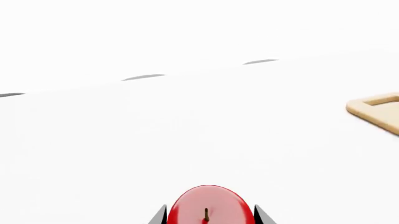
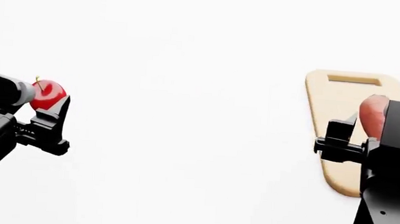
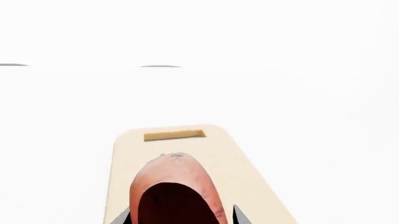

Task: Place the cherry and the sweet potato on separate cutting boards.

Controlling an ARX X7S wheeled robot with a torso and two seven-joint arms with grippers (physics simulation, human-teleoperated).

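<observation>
The glossy red cherry with a thin stem sits between the jaws of my left gripper at the left of the head view, above the white table; it also shows in the left wrist view. My right gripper is shut on the pinkish-tan sweet potato and holds it over a tan cutting board with a slot handle at its far end. In the right wrist view the sweet potato hangs over that board. Only one board is in view.
A corner of the cutting board shows at the edge of the left wrist view. Dark oval marks lie along the far edge of the white table.
</observation>
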